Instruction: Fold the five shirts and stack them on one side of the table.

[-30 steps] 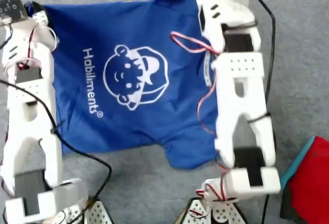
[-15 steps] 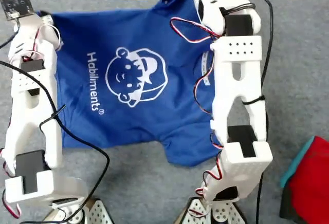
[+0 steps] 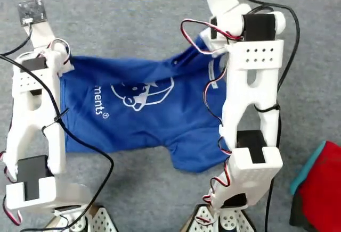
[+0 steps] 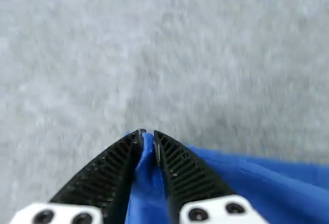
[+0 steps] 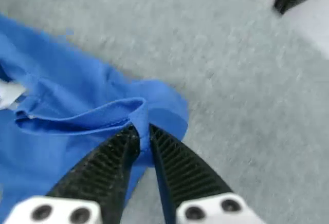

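Note:
A blue shirt [image 3: 144, 120] with a white cartoon print lies across the middle of the grey table, its far edge lifted and folded toward the near side. My left gripper [image 4: 146, 141] is shut on a pinch of the blue shirt [image 4: 241, 175] at its far left corner. My right gripper [image 5: 143, 131] is shut on the blue shirt [image 5: 67, 106] at the far sleeve's end. In the high view the left arm [image 3: 34, 109] stands at the shirt's left edge and the right arm [image 3: 248, 93] at its right edge.
A folded red garment with a teal edge [image 3: 319, 189] lies at the near right corner of the table. Bare grey tabletop [image 3: 122, 24] stretches beyond the shirt at the far side. Red and black cables hang along both arms.
Both grippers have pulled the shirt's far edge toward the near side. The upper part of the print and lettering is now folded under or hidden.

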You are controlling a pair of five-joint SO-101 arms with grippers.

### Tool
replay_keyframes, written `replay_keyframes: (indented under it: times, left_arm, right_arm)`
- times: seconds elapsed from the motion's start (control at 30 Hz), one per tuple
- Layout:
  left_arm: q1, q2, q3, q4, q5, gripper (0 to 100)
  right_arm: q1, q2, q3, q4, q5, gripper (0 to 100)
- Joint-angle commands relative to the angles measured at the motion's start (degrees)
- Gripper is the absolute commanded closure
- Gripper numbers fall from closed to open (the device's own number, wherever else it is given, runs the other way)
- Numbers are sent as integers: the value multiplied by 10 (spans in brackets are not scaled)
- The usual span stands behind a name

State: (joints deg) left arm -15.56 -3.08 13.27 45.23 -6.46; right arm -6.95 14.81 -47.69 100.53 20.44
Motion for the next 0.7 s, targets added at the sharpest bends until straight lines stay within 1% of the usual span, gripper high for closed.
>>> replay_keyframes:
  times: [0.0,0.07,0.13,0.3,0.5,0.67]
  left_arm:
    - [17,-10,-57,126,-1,981]
    - [31,-10,-62,196,-28,981]
    - [49,-10,-56,242,-52,981]
    - [51,-11,-12,244,-66,981]
    - [7,-10,10,249,-90,981]
    - [-5,-10,59,246,-148,981]
  right_arm:
    - [18,-29,3,19,4,995]
    - [21,-68,58,19,5,995]
    - [21,-122,132,19,13,995]
    - [24,-289,367,-4,34,995]
    - [26,-480,635,-57,37,995]
    - [66,-576,777,-91,37,995]
